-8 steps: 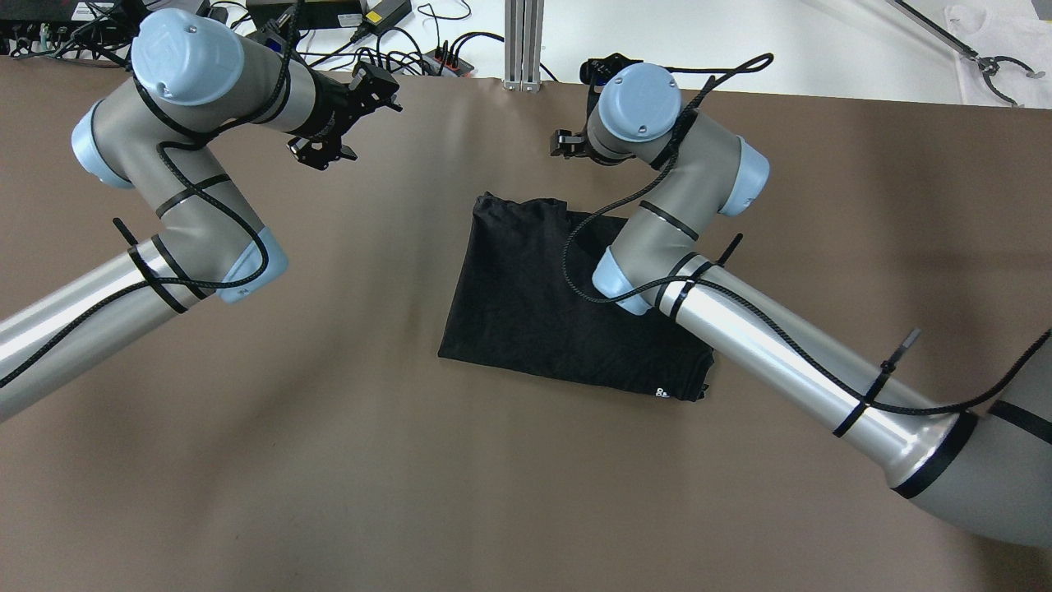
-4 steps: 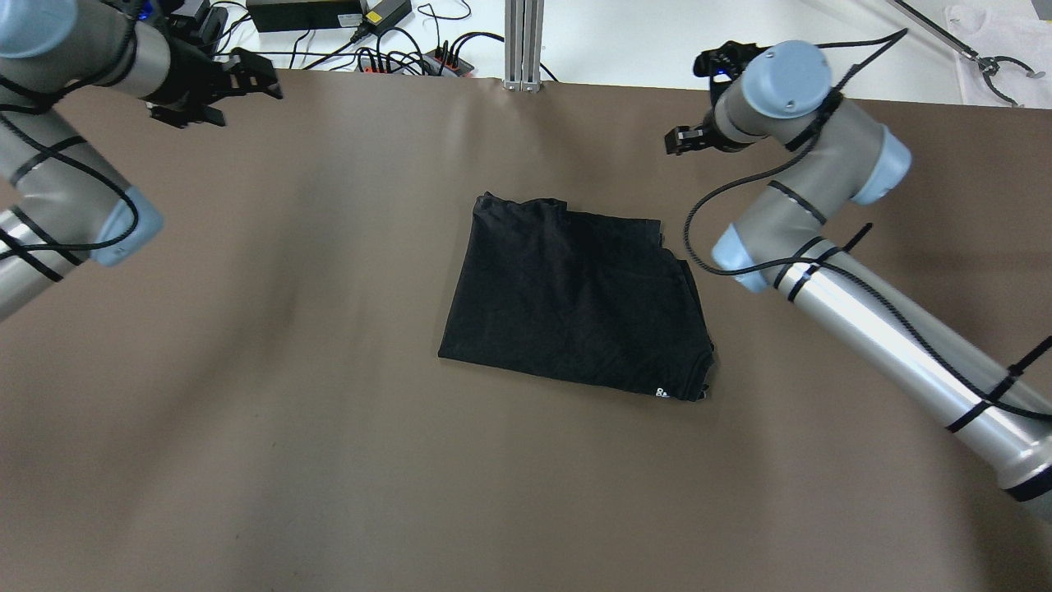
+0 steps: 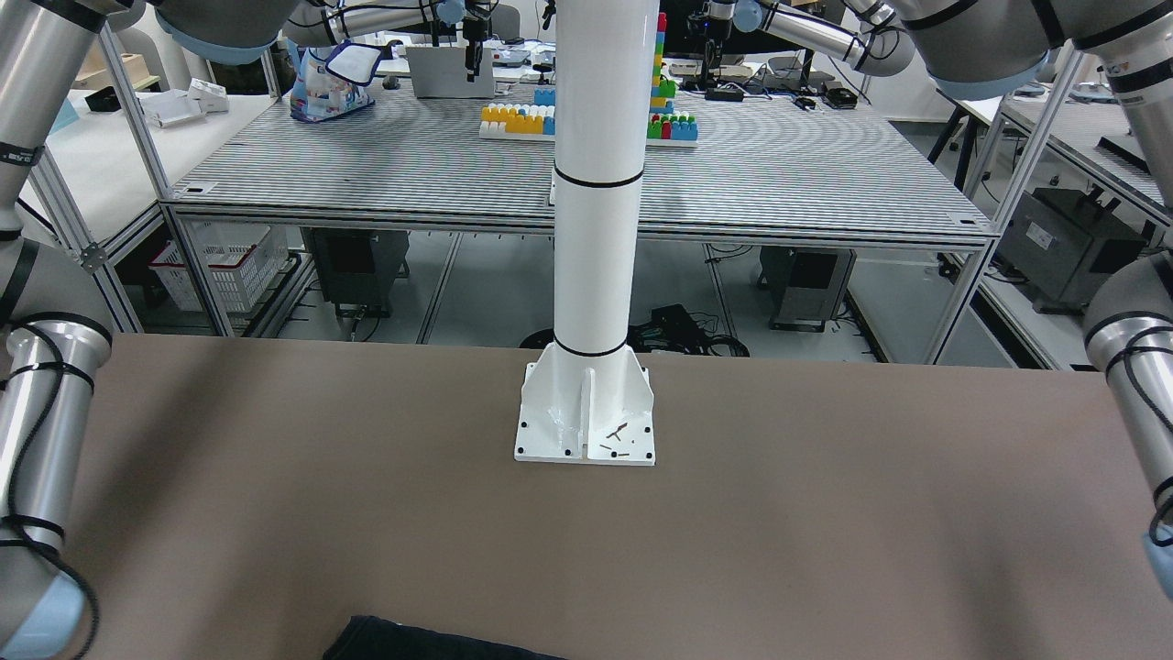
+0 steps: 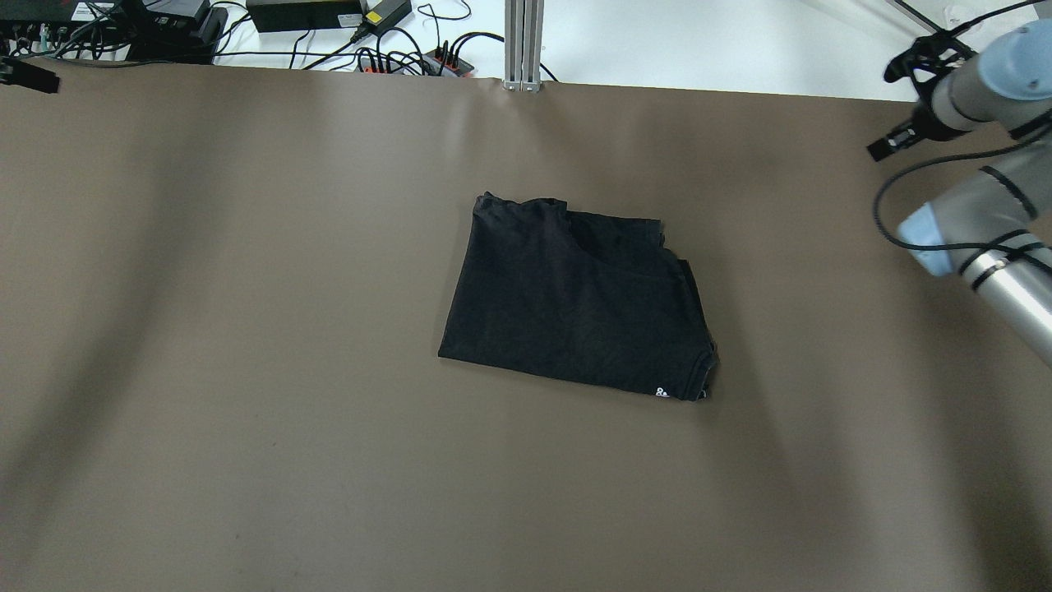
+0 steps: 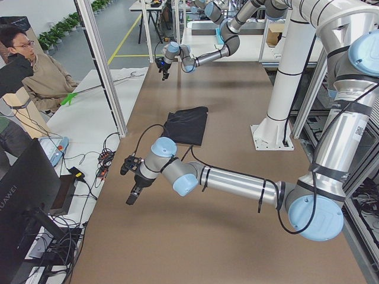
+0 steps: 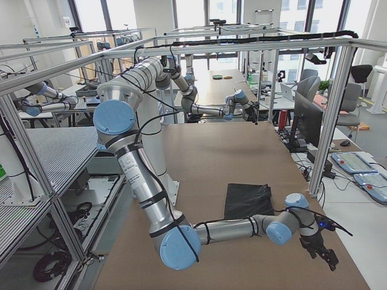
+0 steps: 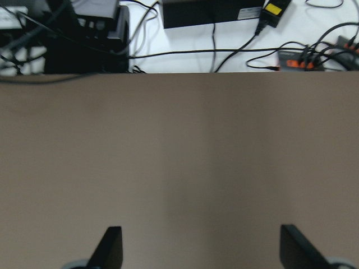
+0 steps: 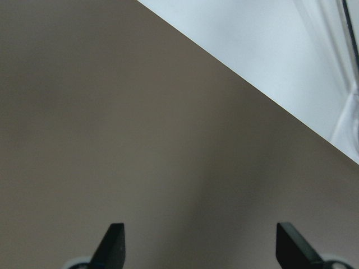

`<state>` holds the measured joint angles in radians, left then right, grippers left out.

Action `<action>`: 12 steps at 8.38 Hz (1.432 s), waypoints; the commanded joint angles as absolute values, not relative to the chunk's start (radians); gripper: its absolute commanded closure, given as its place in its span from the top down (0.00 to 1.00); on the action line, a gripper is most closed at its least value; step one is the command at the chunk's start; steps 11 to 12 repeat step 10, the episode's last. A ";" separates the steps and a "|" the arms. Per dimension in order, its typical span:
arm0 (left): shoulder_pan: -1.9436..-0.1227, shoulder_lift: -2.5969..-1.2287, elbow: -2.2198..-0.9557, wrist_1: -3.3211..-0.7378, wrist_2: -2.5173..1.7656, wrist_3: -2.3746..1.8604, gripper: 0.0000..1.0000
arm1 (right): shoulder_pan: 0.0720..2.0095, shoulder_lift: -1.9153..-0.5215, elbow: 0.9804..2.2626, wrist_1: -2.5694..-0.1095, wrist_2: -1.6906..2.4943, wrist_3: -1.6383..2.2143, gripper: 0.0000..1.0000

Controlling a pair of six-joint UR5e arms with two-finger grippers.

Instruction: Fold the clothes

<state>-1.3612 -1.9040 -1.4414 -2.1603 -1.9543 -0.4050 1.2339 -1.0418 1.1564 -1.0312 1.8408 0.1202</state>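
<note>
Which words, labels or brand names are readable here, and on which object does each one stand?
"HUAWEI": on the back of the black monitor, exterior left view.
White mark on a corner of the black garment: too small to read.
Yellow label on the power adapter: too blurred to read.

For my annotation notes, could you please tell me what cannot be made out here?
- Garment, front-facing view: cut off by the bottom edge; only a strip shows.
- White mark on its hem, overhead view: too small to read.
- Its lower layers, overhead view: hidden under the top fold.
</note>
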 commanded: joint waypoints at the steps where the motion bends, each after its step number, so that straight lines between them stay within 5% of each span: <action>1: -1.440 -1.795 -1.427 -2.152 -1.742 -0.015 1.00 | 1.427 -1.262 1.290 -1.032 1.851 -0.194 0.95; 5: -1.665 -1.720 -1.324 -2.301 -1.901 0.220 1.00 | 1.641 -1.367 1.292 -1.017 1.855 -0.532 0.95; 9: -1.770 -1.640 -1.483 -2.277 -2.013 0.247 1.00 | 1.689 -1.423 1.313 -0.942 1.855 -0.545 0.95; 12: -1.767 -1.631 -1.479 -2.276 -2.011 0.247 1.00 | 1.689 -1.427 1.316 -0.943 1.855 -0.542 0.95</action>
